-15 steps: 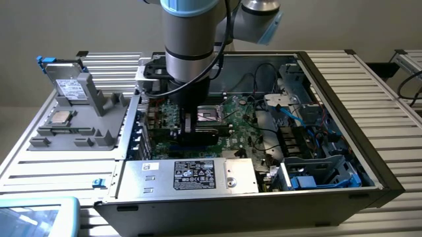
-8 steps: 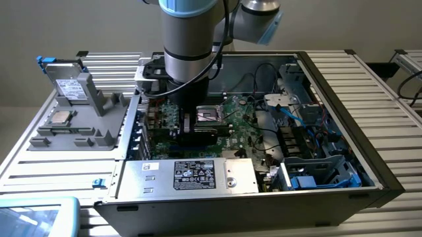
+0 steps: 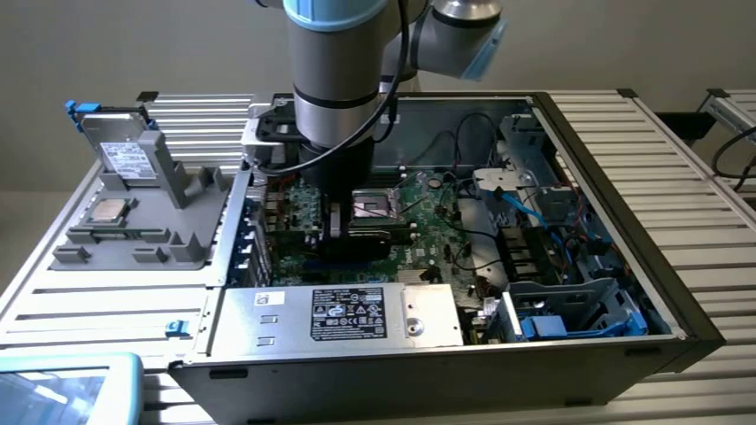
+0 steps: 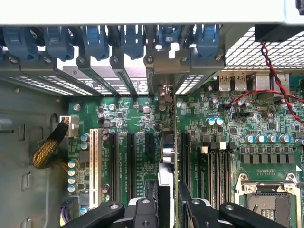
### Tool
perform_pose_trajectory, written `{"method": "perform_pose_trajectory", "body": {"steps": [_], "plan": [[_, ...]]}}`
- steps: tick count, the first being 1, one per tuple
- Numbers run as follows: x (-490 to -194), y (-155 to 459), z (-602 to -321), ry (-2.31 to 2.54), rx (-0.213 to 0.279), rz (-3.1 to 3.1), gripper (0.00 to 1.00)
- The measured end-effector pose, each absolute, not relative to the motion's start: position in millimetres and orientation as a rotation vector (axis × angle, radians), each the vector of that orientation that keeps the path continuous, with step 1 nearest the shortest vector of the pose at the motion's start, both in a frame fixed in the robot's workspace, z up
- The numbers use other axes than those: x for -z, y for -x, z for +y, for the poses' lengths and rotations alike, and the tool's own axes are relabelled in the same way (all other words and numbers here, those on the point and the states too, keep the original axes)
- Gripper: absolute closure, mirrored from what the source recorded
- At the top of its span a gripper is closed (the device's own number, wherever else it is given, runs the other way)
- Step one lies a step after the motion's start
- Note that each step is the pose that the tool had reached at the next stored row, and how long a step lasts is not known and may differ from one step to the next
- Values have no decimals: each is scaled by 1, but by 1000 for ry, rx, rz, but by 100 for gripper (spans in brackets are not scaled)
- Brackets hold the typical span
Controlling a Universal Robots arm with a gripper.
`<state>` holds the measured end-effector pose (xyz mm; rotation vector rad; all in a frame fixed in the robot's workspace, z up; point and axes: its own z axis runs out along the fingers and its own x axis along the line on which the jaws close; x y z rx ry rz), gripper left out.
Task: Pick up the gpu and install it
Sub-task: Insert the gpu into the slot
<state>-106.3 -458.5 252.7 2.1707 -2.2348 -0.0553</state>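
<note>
The gpu (image 4: 167, 159) stands on edge between my gripper's (image 4: 168, 202) two black fingers (image 4: 151, 199), which are shut on it. Its silver bracket end (image 4: 164, 71) reaches the rear slot openings of the open computer case (image 3: 590, 133). The card sits in line with the black expansion slots on the green motherboard (image 4: 133, 118); whether it is seated in a slot I cannot tell. In the exterior view the gripper (image 3: 345, 223) is low inside the case, just beside the processor socket (image 3: 381, 205), with the dark gpu (image 3: 374, 241) under it.
A row of blue slot latches (image 4: 128, 40) lines the case's rear wall. A yellow-sleeved cable (image 4: 47, 149) and red-black wires (image 4: 275, 80) lie near the board. The power supply (image 3: 354, 314) fills the case's near end. A grey holder (image 3: 142, 204) with a processor chip (image 3: 109, 210) stands outside, on the exterior view's left.
</note>
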Motion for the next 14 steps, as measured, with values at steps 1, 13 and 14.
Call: {"method": "perform_pose_trajectory", "body": {"steps": [1, 13, 14], "plan": [[-253, 106, -459, -2171, 54, -2235, 73], [-251, 111, -458, -2162, 54, -2245, 73], [-251, 111, -458, -2159, 55, -2247, 73]]}}
